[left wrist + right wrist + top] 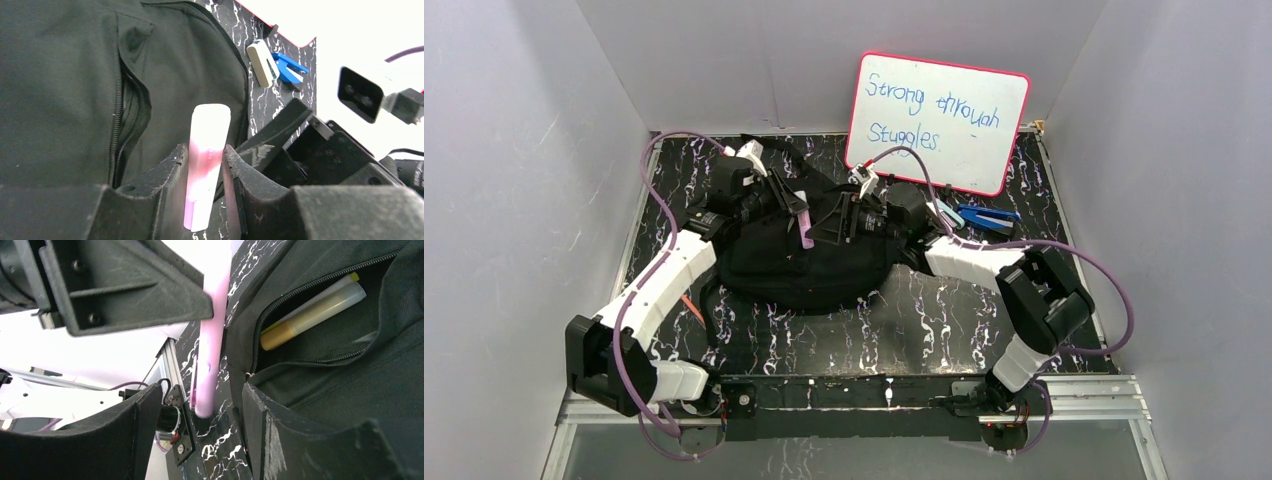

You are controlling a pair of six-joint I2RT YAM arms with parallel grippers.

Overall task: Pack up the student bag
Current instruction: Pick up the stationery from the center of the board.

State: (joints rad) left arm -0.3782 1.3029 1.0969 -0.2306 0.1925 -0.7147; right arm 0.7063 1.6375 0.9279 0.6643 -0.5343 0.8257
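The black student bag [809,262] lies in the middle of the table, its front pocket unzipped. My left gripper [795,211] is shut on a pink marker [805,227] and holds it over the bag; in the left wrist view the marker [209,145] stands between the fingers, beside the bag's zip [120,120]. My right gripper [848,220] is open near the pink marker, above the bag. In the right wrist view its gap [195,425] is empty, its right finger [260,435] shows in front of the pocket edge, and the pink marker [207,365] hangs beyond. A yellow marker [310,310] lies inside the pocket.
A pink-framed whiteboard [939,120] leans on the back wall. A blue item [986,218] and a white item [263,63] lie on the table right of the bag. A thin orange item [692,305] lies under my left arm. Walls close in on three sides.
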